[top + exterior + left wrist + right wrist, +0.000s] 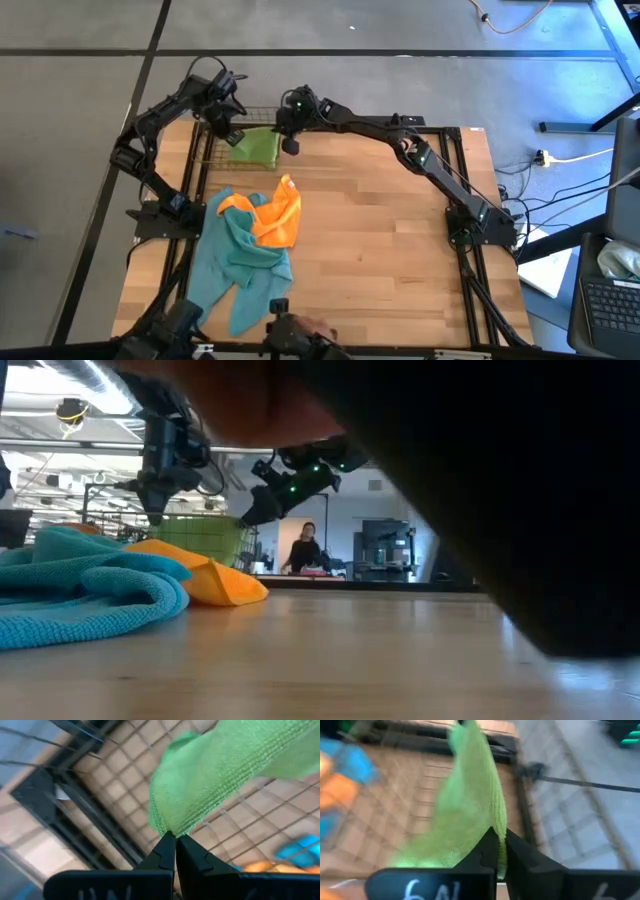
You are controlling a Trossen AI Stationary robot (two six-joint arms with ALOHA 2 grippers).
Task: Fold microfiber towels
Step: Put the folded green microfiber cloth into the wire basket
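Both grippers are pinched onto the same cloth, the lime green microfiber towel (255,148), at the far-left part of the wooden table (390,250). The left gripper (228,135) has its fingers clamped on the towel's left edge, as its wrist view shows green fabric running straight out from the closed fingertips (167,847). The right gripper (290,143) is likewise clenched on the towel's right edge, with the cloth rising from between its fingers (492,845) in the right wrist view.

That puts the towel's long axis left to right between the two grippers, stretched across the black wire rack (215,140) that sits at the table's far-left corner. From the low camera the green cloth hangs as a shallow band just above the table, so it appears lifted, not lying flat. Neither arm is nearer; each holds one end.

Nearer on the left side lies the unfolded pile: an orange microfiber towel (280,215) draped over crumpled teal microfiber towels (235,265), well apart from the green one.

My judgement is that the coming move depends on keeping the two held ends level while the towel is lowered or brought edge to edge; the pile awaits its turn.
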